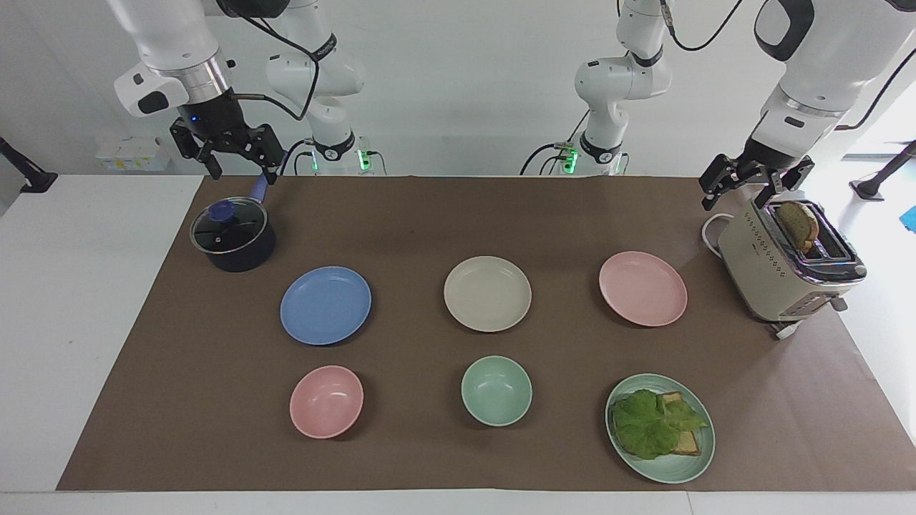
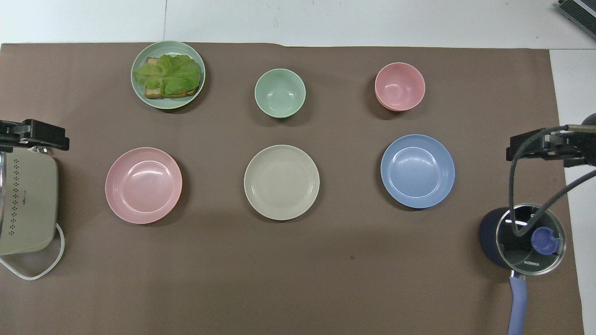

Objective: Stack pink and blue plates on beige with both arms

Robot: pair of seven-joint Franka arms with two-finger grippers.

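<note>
You have three round, shallow, glossy plastic plates of matching size in a row across the middle of the brown table mat (image 1: pixel 429 214). The cream-beige plate (image 1: pixel 487 293) lies in the centre, bare and right way up, with faint rings around its well. The medium-blue plate (image 1: pixel 325 305) sits beside it toward the right arm's end of the table, and the pale pink plate (image 1: pixel 642 288) sits beside it toward the left arm's end. All three lie flat, well apart from one another, and nothing is stacked yet.

Your right gripper (image 1: pixel 240 172) hangs above the dark blue saucepan with a glass lid (image 1: pixel 232 234), fingers spread and holding nothing. Your left gripper (image 1: pixel 741 192) hangs over the beige toaster (image 1: pixel 783 268), which has a slice of bread (image 1: pixel 798 224) standing in its slot; its fingers also stand apart and empty.

Farther from the robots you see a second row: a small pink bowl (image 1: pixel 326 401), a small pale green bowl (image 1: pixel 496 390), and a pale green plate (image 1: pixel 687 465) carrying lettuce and bread.
</note>
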